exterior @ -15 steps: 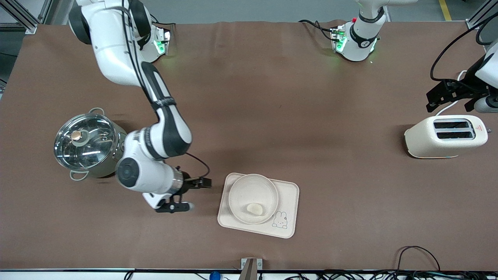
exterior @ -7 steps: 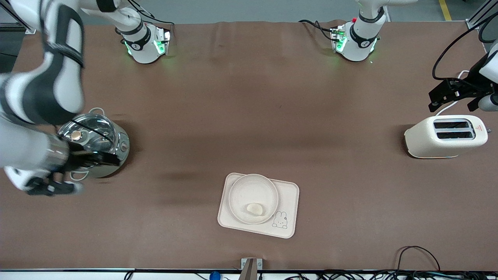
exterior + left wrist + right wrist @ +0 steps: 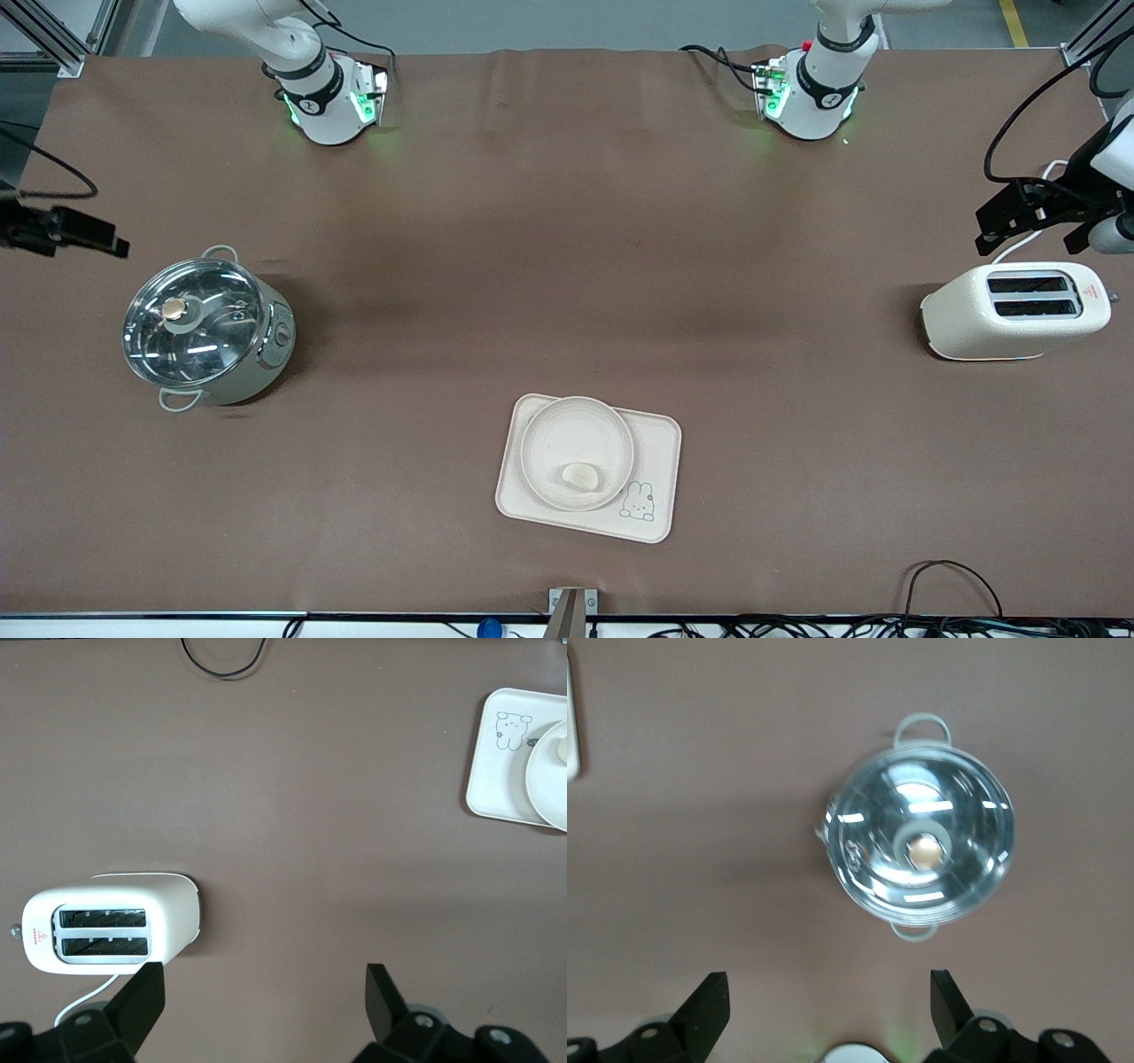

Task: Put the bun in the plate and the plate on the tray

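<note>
The bun (image 3: 580,476) lies in the round plate (image 3: 576,425), which sits on the rabbit tray (image 3: 660,443) near the front camera's edge of the table. My left gripper (image 3: 263,992) is open and empty, high over the table by the toaster at the left arm's end; its hand shows at the front view's edge (image 3: 1019,213). The tray (image 3: 500,771), plate (image 3: 545,788) and bun (image 3: 560,746) show small in the left wrist view. My right gripper (image 3: 824,997) is open and empty, high over the table by the pot (image 3: 921,850); its hand shows at the front view's left edge.
A steel pot with a glass lid (image 3: 204,330) stands toward the right arm's end. A cream toaster (image 3: 1014,310) stands toward the left arm's end, also in the left wrist view (image 3: 111,921). Cables lie along the table edge nearest the front camera.
My right arm has swung away from beside the tray, past the pot, up to the edge of the front view. The bun, plate, tray and left arm have not moved.
</note>
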Controlling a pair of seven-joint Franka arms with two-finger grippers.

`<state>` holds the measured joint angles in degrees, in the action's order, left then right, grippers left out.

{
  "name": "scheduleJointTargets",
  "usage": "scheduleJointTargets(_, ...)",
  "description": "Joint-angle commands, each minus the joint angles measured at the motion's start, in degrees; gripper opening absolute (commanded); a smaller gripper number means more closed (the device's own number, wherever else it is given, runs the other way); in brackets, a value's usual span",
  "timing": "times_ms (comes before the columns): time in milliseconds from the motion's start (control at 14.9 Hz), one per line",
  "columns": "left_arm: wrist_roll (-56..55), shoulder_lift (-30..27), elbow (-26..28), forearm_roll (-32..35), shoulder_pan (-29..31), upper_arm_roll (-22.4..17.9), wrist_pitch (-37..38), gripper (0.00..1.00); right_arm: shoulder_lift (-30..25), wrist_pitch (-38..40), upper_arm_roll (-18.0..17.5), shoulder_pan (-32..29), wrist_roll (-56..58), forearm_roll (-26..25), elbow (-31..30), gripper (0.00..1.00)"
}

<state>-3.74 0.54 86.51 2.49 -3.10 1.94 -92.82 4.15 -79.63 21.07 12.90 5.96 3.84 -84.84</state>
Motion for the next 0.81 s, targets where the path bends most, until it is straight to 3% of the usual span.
scheduleJointTargets(0,-0.12,0.34,-1.17,0.58,-0.23,-0.10,0.80,1.00,-10.89,-2.28,-20.51,-18.14,0.80,-4.72,-11.64,1.00)
scheduleJointTargets(739,-0.12,0.43,-1.17,0.67,-0.23,-0.10,0.80,1.00,-11.62,-4.65,-20.46,-18.44,0.80,-4.20,-11.84,1.00)
